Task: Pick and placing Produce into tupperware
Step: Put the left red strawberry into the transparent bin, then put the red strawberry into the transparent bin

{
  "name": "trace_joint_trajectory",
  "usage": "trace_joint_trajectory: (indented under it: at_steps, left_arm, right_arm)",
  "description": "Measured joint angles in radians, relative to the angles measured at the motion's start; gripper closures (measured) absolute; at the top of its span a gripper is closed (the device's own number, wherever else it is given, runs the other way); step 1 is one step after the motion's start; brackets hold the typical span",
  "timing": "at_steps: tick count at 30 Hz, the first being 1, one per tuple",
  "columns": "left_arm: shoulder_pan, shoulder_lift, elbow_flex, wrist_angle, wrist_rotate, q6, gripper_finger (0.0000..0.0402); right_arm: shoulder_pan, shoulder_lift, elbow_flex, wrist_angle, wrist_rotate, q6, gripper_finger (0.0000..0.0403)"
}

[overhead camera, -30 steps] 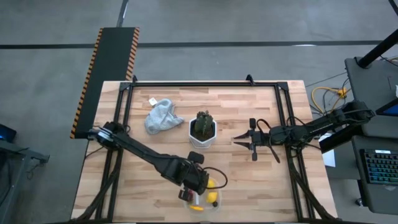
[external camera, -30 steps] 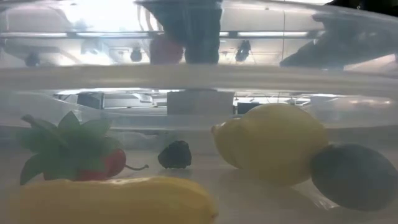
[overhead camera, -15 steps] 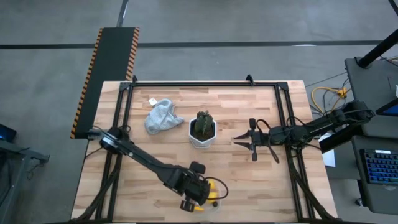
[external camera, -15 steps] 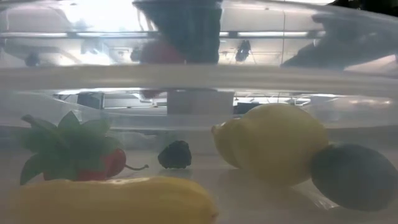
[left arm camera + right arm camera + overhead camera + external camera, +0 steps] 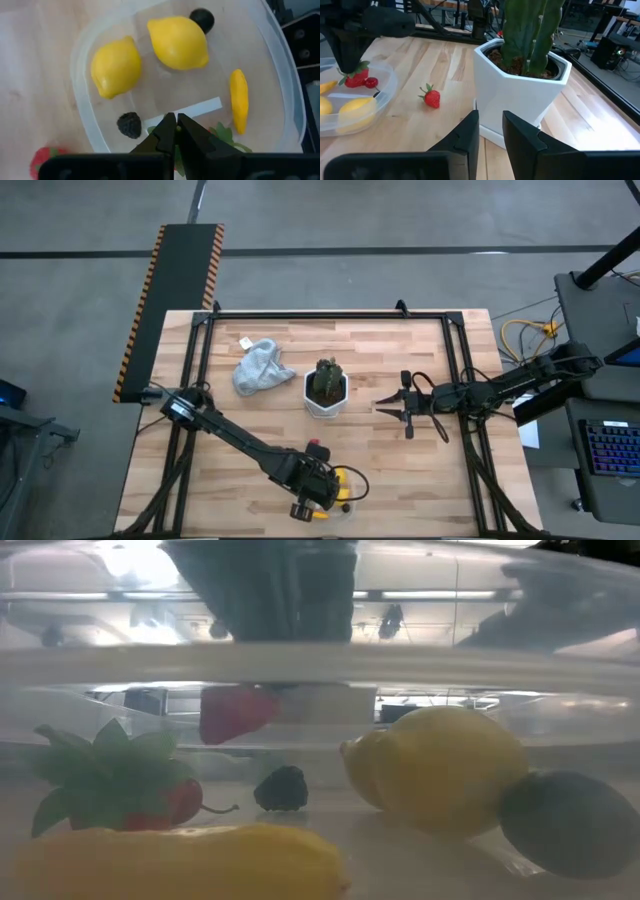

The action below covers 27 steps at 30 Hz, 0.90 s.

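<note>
The clear round tupperware [image 5: 286,75] stands at the table's near edge. It holds two yellow lemons [image 5: 116,67] [image 5: 178,42], a thin yellow piece [image 5: 239,100], a blackberry [image 5: 129,125], a dark round berry [image 5: 202,20] and a leafy strawberry [image 5: 150,795]. My left gripper [image 5: 175,131] is over the tub, shut on a second strawberry [image 5: 235,712] that hangs inside it. A third strawberry [image 5: 431,97] lies on the wood beside the tub. My right gripper [image 5: 380,409] waits open at the table's right, level, facing the plant pot. My left gripper comes from above, slanting steeply down, and holds the strawberry at its top end [image 5: 356,70]; the shut fingers [image 5: 165,132] hide the exact spot. The fruit hangs below the fingertips, under the tub's rim and clear of its floor.
A white hexagonal pot with a spiky green plant [image 5: 325,388] stands mid-table, right in front of my right gripper. A crumpled grey cloth [image 5: 262,367] lies to its far left. The third strawberry lies between the pot and the tub.
My left gripper has sunk toward the table's near edge, into the tub, staying shut. The strawberry it carries has dropped from above the rim to below it and still hangs free. The fruits in the tub have not moved.
</note>
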Motion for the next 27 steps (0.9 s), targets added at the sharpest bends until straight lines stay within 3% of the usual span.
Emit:
trace_joint_trajectory:
  at_steps: [11, 21, 27]
  left_arm:
    - [0.002, 0.000, -0.014, 0.000, 0.008, -0.001, 0.0397]
    - [0.011, -0.006, -0.010, -0.013, -0.016, -0.052, 0.0323]
    - [0.031, -0.030, 0.057, -0.129, -0.067, -0.050, 0.0316]
  right_arm:
    - [0.000, 0.000, 0.000, -0.017, 0.000, 0.018, 0.0330]
    - [0.000, 0.000, 0.000, -0.017, 0.000, 0.018, 0.0321]
    - [0.000, 0.000, 0.000, -0.016, 0.000, 0.024, 0.0327]
